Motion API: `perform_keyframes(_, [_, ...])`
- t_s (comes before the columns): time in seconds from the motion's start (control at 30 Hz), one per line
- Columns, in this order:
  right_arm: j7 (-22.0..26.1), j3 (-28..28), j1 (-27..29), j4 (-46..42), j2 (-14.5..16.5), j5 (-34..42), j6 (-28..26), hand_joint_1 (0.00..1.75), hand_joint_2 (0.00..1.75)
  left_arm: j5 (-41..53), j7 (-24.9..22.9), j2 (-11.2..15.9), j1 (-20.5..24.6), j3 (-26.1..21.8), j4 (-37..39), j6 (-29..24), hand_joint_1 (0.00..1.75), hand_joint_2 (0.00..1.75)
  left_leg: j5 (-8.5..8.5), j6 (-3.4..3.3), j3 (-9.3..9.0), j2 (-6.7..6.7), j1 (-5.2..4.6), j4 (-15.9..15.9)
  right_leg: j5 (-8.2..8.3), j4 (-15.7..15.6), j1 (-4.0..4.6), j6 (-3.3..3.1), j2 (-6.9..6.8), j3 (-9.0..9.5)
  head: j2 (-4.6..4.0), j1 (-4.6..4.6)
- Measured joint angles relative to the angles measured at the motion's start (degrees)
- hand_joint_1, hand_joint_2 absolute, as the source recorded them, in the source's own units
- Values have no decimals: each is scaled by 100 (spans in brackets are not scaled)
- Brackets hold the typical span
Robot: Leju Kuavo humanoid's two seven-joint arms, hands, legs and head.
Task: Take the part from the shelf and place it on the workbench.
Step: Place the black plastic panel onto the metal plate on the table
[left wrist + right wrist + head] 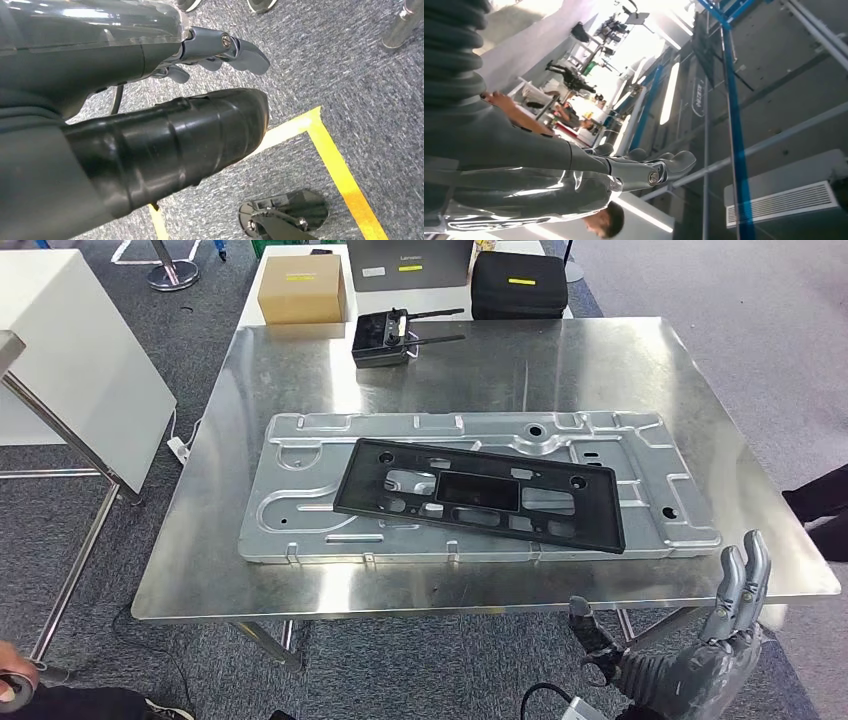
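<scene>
One black part (pixel 480 495) lies lengthwise across the workbench (pixel 600 370); right hand (pixel 735 605) empty, fingers apart.

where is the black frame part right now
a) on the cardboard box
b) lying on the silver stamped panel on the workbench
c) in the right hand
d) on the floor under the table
b: in the head view the black frame part lies flat on the silver stamped panel on the workbench, while the right hand holds nothing at the near edge.
</scene>
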State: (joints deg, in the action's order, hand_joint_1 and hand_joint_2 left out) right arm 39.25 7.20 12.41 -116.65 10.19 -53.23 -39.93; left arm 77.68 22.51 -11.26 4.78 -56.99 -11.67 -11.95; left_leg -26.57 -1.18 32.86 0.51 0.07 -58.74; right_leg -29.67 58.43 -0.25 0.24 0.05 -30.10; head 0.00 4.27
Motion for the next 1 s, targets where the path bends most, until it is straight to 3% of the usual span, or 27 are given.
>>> perform_keyframes(0.2, [37,-90,120,-33,292,14,-1,0,175,-1,1,0,6,-4,0,-20,0,0,0,-1,-1,0,-8,-1,1,-2,-9,2,1,1,0,-1])
perform_keyframes(0.6, [34,-134,320,-28,470,310,0,0,175,-7,-116,0,-6,-19,0,-243,0,0,-9,-14,3,0,-37,-14,7,-13,-44,14,1,5,0,-1])
perform_keyframes(0.77, [33,-134,418,-29,519,390,-1,0,175,-48,-154,0,-12,-19,0,-239,0,0,-25,-61,13,0,-57,-39,16,-25,-62,59,1,14,0,-1])
perform_keyframes(0.83, [41,-134,456,-30,540,446,-1,0,175,-50,-164,-4,-13,-19,0,-239,0,0,11,-110,-14,-6,-31,24,5,-23,-53,96,2,35,0,-1])
perform_keyframes(0.9, [45,-134,480,-31,550,485,-2,0,175,-50,-173,-14,-13,-19,0,-239,0,0,62,-165,-56,-23,6,119,-199,256,-46,114,2,-79,0,2])
perform_keyframes(1.0, [48,-134,522,-27,550,508,-3,0,175,-50,-186,-21,-17,-19,0,-239,0,0,79,-189,-53,-40,6,141,-700,1307,-56,128,0,-604,0,3])
